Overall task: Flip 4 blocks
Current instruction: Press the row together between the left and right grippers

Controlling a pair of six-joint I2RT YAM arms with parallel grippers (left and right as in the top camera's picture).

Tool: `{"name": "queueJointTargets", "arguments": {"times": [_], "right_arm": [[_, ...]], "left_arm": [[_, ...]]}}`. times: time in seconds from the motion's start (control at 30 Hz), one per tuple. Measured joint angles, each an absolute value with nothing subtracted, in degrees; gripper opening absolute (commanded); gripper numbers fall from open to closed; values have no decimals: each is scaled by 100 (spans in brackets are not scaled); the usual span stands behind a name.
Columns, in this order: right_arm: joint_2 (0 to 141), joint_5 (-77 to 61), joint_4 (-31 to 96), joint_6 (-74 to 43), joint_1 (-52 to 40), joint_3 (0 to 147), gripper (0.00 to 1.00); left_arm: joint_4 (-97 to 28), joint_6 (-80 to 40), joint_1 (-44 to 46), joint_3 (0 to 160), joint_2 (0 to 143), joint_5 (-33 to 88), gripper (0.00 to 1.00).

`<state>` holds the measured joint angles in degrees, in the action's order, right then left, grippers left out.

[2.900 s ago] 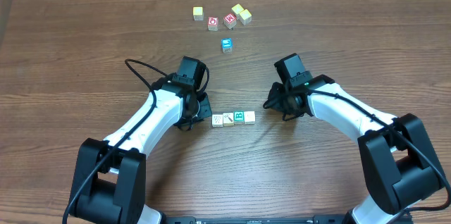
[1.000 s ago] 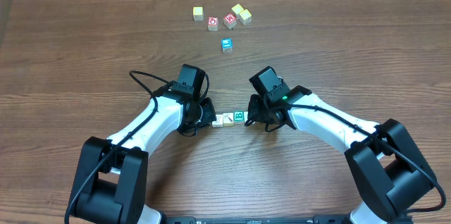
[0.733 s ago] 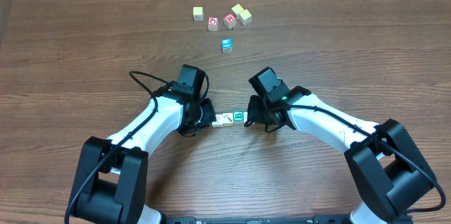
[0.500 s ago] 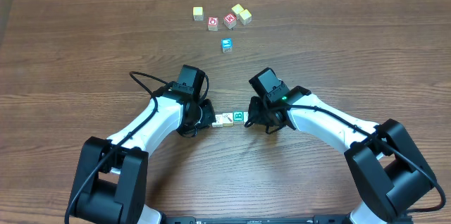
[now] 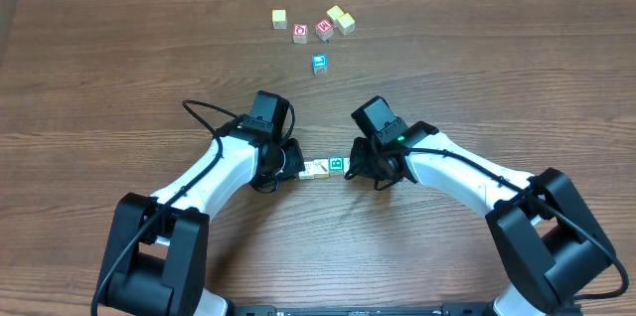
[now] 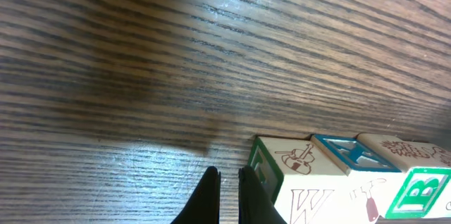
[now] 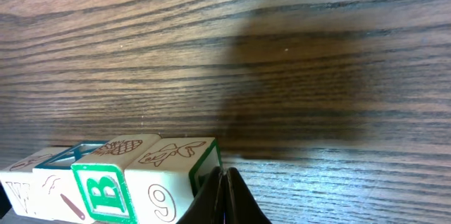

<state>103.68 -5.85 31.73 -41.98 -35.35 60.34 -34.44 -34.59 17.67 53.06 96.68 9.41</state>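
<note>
The four blocks (image 5: 325, 167) sit in a tight row near the middle of the counter (image 5: 477, 48), side by side, between the two arms. The left arm (image 5: 214, 172) reaches in from the near left and the right arm (image 5: 467, 172) from the near right, each low over one end of the row.

The left jaws are pressed together on nothing, their tips down at the counter just beside the end block with the W face (image 6: 303, 199). The right jaws are also together and empty, their tips right against the opposite end block, the one with a 9 (image 7: 161, 199). Next to that is the block with the green B (image 7: 106, 190).

Well apart, toward the far edge, lie three yellowish cubes (image 5: 279, 19), two red-faced cubes (image 5: 300, 33) and a blue-faced cube (image 5: 319, 63).
</note>
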Motion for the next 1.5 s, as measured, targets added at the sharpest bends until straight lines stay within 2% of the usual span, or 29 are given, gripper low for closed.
{"name": "queueJointTargets", "arguments": {"times": [1.5], "right_arm": [[10368,-620,3212,-4584,-3568,6034,4]], "left_arm": [[-3332,-3459,1767,5306,9668,939,4]]}}
